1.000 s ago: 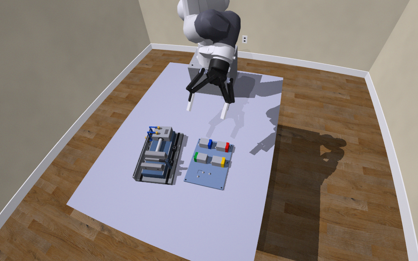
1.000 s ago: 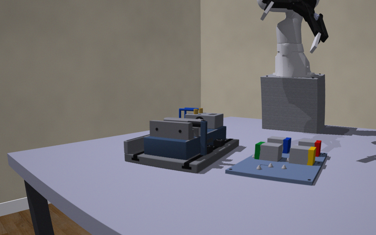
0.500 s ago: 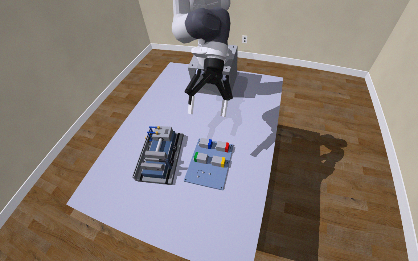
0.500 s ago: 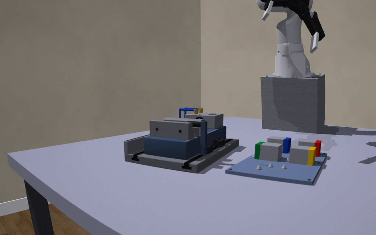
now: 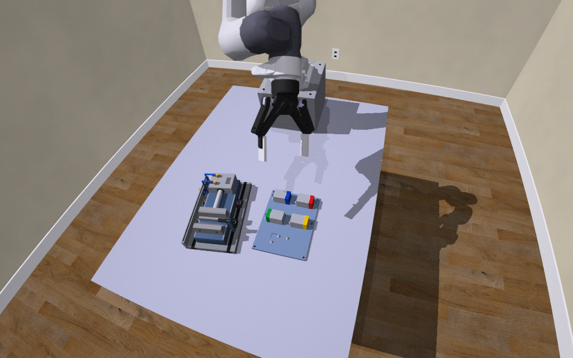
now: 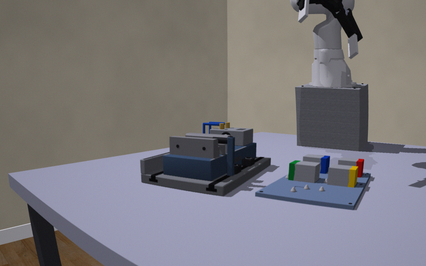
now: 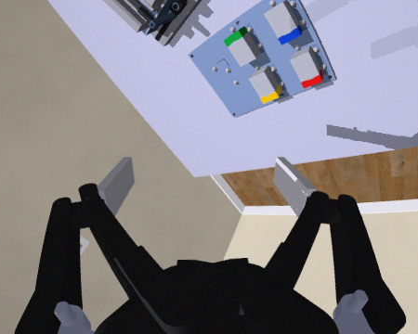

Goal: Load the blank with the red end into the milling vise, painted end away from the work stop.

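Tabletop [image 5: 190,289] [image 6: 181,228] [image 7: 172,125] bears one vise [image 5: 210,227] [image 6: 190,147] [image 7: 164,23], four blanks [image 5: 275,217] [image 6: 307,171] [image 7: 242,49]; one gripper [image 5: 283,148] [image 6: 328,31] [image 7: 204,169] hangs spread.

Looks like a workshop-type robot cell, e.g. for machine loading: a milling vise [image 5: 210,228] [image 6: 193,147] w/ blue hoses [image 5: 205,181] [image 6: 206,123], plus an infeed plate [image 5: 282,249] [image 6: 307,199] [image 7: 232,99] of metal-grey blanks, on a big table [image 5: 243,294] [image 6: 181,224] [image 7: 172,116]. Room itself is plain: beige walls [image 5: 413,44] [image 6: 92,66] [image 7: 42,93], wood floor [image 5: 471,231] [image 6: 72,248] [image 7: 358,176].
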Tool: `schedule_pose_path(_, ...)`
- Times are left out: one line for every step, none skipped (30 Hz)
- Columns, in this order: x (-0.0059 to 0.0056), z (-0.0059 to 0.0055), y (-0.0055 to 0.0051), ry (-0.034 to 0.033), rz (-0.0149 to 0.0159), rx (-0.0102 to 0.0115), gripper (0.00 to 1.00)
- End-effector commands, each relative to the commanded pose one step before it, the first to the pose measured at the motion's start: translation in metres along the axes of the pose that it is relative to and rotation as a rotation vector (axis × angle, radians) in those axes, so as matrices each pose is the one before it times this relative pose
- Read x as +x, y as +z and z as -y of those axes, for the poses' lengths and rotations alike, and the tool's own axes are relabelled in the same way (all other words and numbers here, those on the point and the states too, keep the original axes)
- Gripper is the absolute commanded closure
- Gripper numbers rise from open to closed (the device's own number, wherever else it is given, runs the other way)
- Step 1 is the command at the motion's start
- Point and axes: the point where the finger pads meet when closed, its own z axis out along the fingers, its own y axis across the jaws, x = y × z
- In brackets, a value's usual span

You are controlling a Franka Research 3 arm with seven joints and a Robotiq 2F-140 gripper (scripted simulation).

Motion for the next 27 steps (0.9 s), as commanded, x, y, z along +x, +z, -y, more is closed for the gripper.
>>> schedule_pose_path(0.00123, -0.00882, -0.00241, -0.02779, -0.07428, -0.02273, 0.00)
schedule_pose_path(0.00000, 0.00000, 0.00000, 0.00000, 0.00000, 0.00000, 0.00)
schedule_pose_path(0.00000, 0.00000, 0.00000, 0.00000, 0.00000, 0.00000, 0.00)
schedule_pose_path(-0.00023, 0.00437, 0.00107, -0.00954, 0.05685, -0.02139, 0.00)
schedule_pose_path(0.00048, -0.00086, -0.00043, -0.03047, -0.01610, -0.03047, 0.00)
schedule_pose_path(0.00046, -0.00088, -0.00039, -0.03047, -0.01610, -0.03047, 0.00)
schedule_pose_path(0.00044, -0.00091, -0.00036, -0.03047, -0.01610, -0.03047, 0.00)
schedule_pose_path(0.00041, -0.00093, -0.00032, -0.03047, -0.01610, -0.03047, 0.00)
schedule_pose_path(0.00000, 0.00000, 0.00000, 0.00000, 0.00000, 0.00000, 0.00)
schedule_pose_path(0.00000, 0.00000, 0.00000, 0.00000, 0.00000, 0.00000, 0.00)
schedule_pose_path(0.00000, 0.00000, 0.00000, 0.00000, 0.00000, 0.00000, 0.00)
schedule_pose_path(0.00000, 0.00000, 0.00000, 0.00000, 0.00000, 0.00000, 0.00)
schedule_pose_path(0.00000, 0.00000, 0.00000, 0.00000, 0.00000, 0.00000, 0.00)
schedule_pose_path(0.00000, 0.00000, 0.00000, 0.00000, 0.00000, 0.00000, 0.00)
schedule_pose_path(0.00000, 0.00000, 0.00000, 0.00000, 0.00000, 0.00000, 0.00)
schedule_pose_path(0.00000, 0.00000, 0.00000, 0.00000, 0.00000, 0.00000, 0.00)
schedule_pose_path(0.00000, 0.00000, 0.00000, 0.00000, 0.00000, 0.00000, 0.00)
schedule_pose_path(0.00000, 0.00000, 0.00000, 0.00000, 0.00000, 0.00000, 0.00)
schedule_pose_path(0.00000, 0.00000, 0.00000, 0.00000, 0.00000, 0.00000, 0.00)
schedule_pose_path(0.00000, 0.00000, 0.00000, 0.00000, 0.00000, 0.00000, 0.00)
schedule_pose_path(-0.00068, 0.00390, 0.00100, -0.01994, 0.03812, -0.02259, 0.00)
schedule_pose_path(0.00053, -0.00082, -0.00043, -0.02892, -0.01906, -0.03027, 0.00)
schedule_pose_path(0.00052, -0.00085, -0.00039, -0.02892, -0.01906, -0.03027, 0.00)
schedule_pose_path(0.00050, -0.00087, -0.00036, -0.02892, -0.01906, -0.03027, 0.00)
schedule_pose_path(0.00048, -0.00090, -0.00032, -0.02892, -0.01906, -0.03027, 0.00)
schedule_pose_path(0.00000, 0.00000, 0.00000, 0.00000, 0.00000, 0.00000, 0.00)
schedule_pose_path(0.00000, 0.00000, 0.00000, 0.00000, 0.00000, 0.00000, 0.00)
